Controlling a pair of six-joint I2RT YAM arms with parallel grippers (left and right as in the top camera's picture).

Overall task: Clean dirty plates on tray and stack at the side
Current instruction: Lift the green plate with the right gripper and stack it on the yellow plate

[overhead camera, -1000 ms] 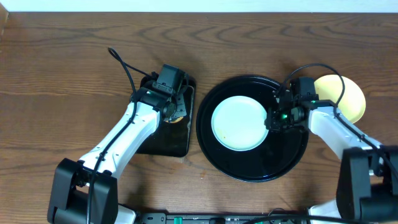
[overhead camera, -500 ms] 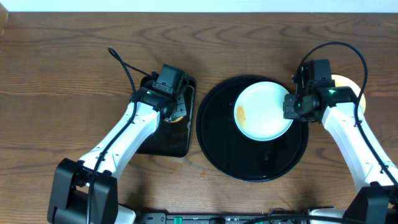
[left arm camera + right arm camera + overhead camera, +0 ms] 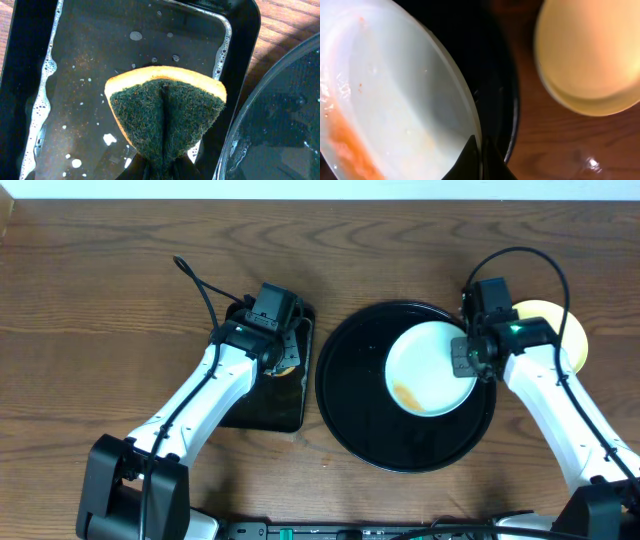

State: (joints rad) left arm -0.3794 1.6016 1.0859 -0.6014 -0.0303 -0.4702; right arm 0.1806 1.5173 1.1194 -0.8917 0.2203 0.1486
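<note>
A pale mint plate (image 3: 425,367) with an orange sauce smear at its lower left is held tilted over the right part of the big round black tray (image 3: 360,435). My right gripper (image 3: 466,360) is shut on that plate's right rim; in the right wrist view the fingers (image 3: 479,156) pinch the plate (image 3: 395,100) edge above the tray (image 3: 500,90). A pale yellow plate (image 3: 565,330) lies on the wood right of the tray, and also shows in the right wrist view (image 3: 590,50). My left gripper (image 3: 162,172) is shut on a green-and-yellow sponge (image 3: 165,115).
The sponge is held over a rectangular black sponge tray (image 3: 262,405) with soapy water, left of the round tray; it also shows in the left wrist view (image 3: 75,75). The table is brown wood (image 3: 100,300). A black cable (image 3: 200,285) loops off the left arm.
My right gripper has lifted the mint plate from the tray's middle toward the right and turned it, so the sauce smear now sits at the lower left. The left arm has not moved.
</note>
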